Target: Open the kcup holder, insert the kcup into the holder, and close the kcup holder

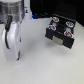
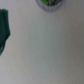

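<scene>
The kcup holder [image 1: 60,31] is a black box at the exterior view's right. Its tray shows from above with several round pods with coloured tops, and a pale handle [image 1: 59,41] sits on its near front. In the wrist view a small round white pod with a green top, the kcup [image 2: 50,3], lies on the pale table, cut off by the frame edge. In the exterior view I cannot make out the kcup. The white arm [image 1: 12,40] stands at the exterior view's left, well apart from the holder. Its gripper [image 1: 14,56] is a blur at the arm's lower end, and one finger shows at the left edge of the wrist view.
A dark green gripper finger shows at the edge of the wrist view. The pale table [image 1: 45,62] runs between arm and holder. Dark shapes [image 1: 40,6] line the far edge behind the holder.
</scene>
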